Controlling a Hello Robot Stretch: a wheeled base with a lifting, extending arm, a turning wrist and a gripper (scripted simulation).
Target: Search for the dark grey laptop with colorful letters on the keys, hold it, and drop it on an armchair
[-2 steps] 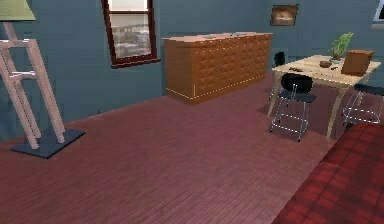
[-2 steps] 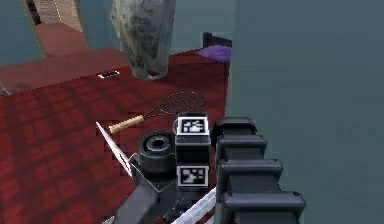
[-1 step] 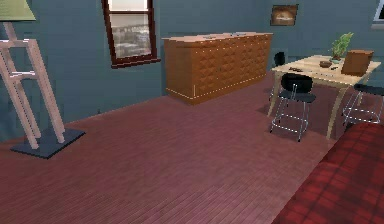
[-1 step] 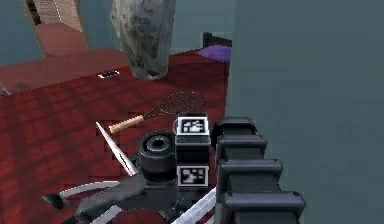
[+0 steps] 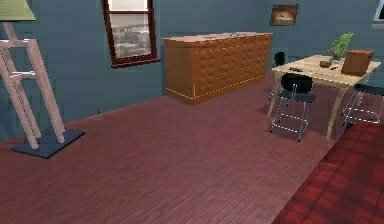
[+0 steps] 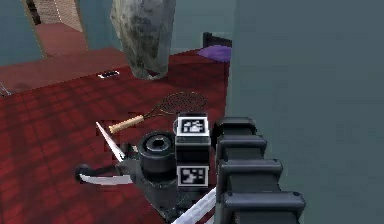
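Your claw (image 6: 95, 152) sits low at the arm side view's left of the two white marker squares (image 6: 191, 128), its thin fingers (image 6: 112, 142) reaching out over a red plaid bedspread. A racket (image 6: 180, 103) lies on that bedspread with its tan handle ending right by the upper finger, so you cannot tell whether the claw holds anything, nor whether it touches the handle. The dark arm (image 6: 245, 185) fills the lower middle and hides the part of the bed behind it.

Farther out, a small flat dark thing (image 6: 105, 75) lies on the bed, too small to name. A grey-green mass (image 6: 140, 35) is cut off by the top edge. A blue wall (image 6: 310, 90) blocks the right half, and a purple corner (image 6: 215, 47) pokes out from behind it.

In the forward view, a wooden chest of drawers (image 5: 218, 65) stands against the wall with every drawer pushed in, so you cannot see its contents. The worktop (image 5: 312, 70) carries a potted plant (image 5: 343, 44), a small dark blob (image 5: 325, 63) and a brown boxy thing (image 5: 357, 63). A black stool (image 5: 295, 90) stands before it. Red plaid upholstery (image 5: 340, 185) is cut off at the bottom right corner.

You cannot tell where the laptop is; the brown shape does not read as dark grey.
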